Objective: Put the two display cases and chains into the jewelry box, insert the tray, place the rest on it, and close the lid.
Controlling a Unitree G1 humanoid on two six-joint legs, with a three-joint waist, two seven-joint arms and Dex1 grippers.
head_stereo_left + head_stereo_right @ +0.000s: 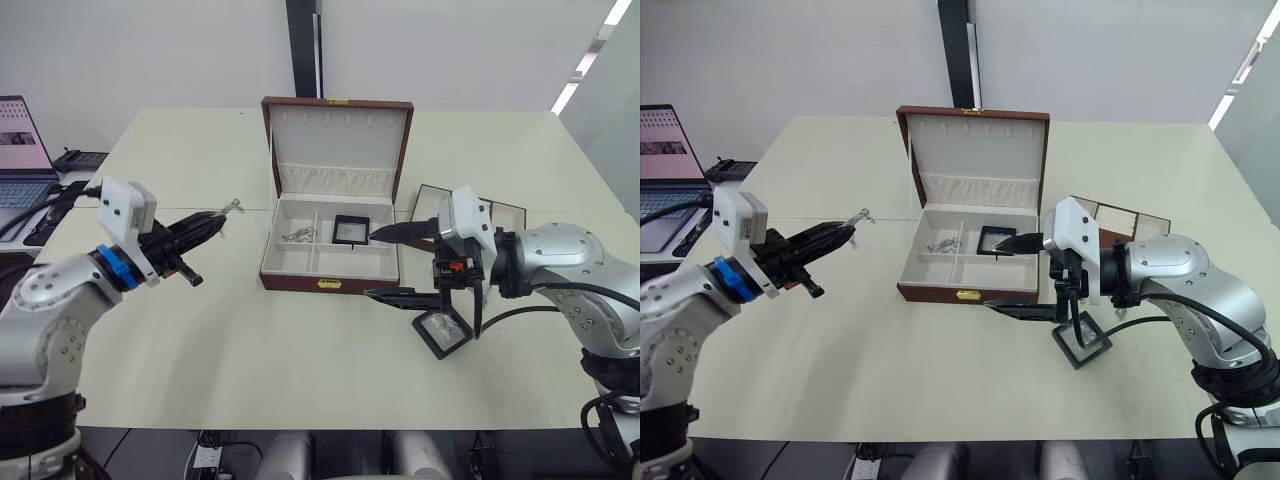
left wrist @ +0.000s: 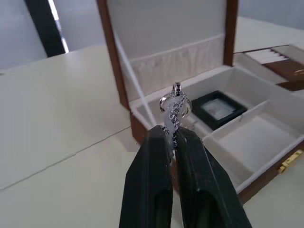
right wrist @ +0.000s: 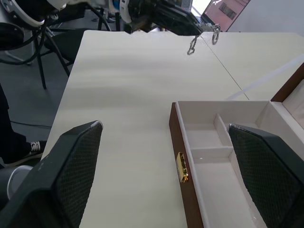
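The brown jewelry box (image 1: 337, 126) stands open at the table's middle, lid upright. Inside lie one black-framed display case (image 1: 350, 229) and a silver chain (image 1: 298, 236). Left of the box, my left gripper (image 1: 218, 218) is shut on a second chain (image 2: 174, 105), which hangs above the table. In front of the box's right half my right gripper (image 1: 385, 265) is open and holds nothing. The other display case (image 1: 443, 331) lies on the table just under and in front of it. The tray (image 1: 506, 213) rests right of the box, partly hidden by my right arm.
A laptop (image 1: 20, 150) and black cables sit on a side surface at the far left. Bare table stretches in front of the box and to its left. The table's front edge is near my arms.
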